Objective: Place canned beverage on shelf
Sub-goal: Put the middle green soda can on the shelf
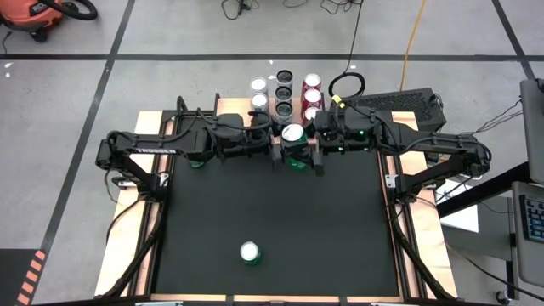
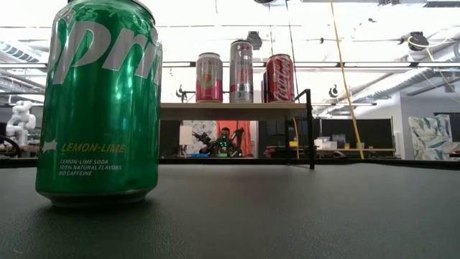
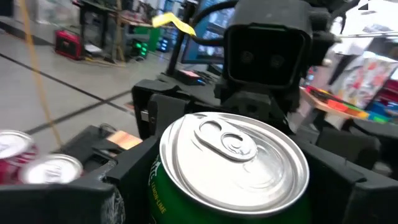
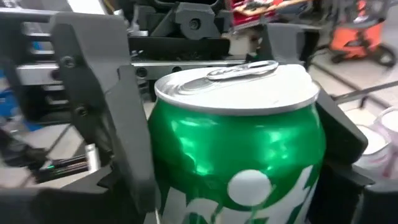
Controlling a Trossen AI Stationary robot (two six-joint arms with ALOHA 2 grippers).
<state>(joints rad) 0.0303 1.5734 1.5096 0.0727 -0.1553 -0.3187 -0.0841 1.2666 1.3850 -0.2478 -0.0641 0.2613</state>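
Note:
A green soda can (image 1: 293,136) hangs upright in the air over the table's far middle, just in front of the shelf (image 2: 237,111). My left gripper (image 3: 236,208) comes at the can from the table's left and my right gripper (image 4: 239,193) from the right. Both are shut on it, and their fingers stand on its two sides. Several cans (image 1: 285,92) stand upright on the shelf's wooden top. A second green can (image 1: 249,252) stands on its base on the black table top (image 1: 340,229) near the front edge, large in the low view (image 2: 100,108). My left gripper pinches the can's green wall (image 3: 155,186) between its two fingers, just below the silver top. The fingers (image 3: 118,186) lie level, coming from the table's left. The can stands upright, lifted clear of the table. My right gripper has the same can's wall (image 4: 165,162) between its two fingers (image 4: 127,143), one on each side. They come about level from the table's right. The lower part of the can, where the fingers end, lies below the picture's edge.
The two arms meet head-on at the far middle (image 1: 293,149), right against the shelf's front. Wooden side rails (image 1: 127,246) run along the table's left and right. Cables and a keyboard (image 1: 399,102) lie beyond the far right corner.

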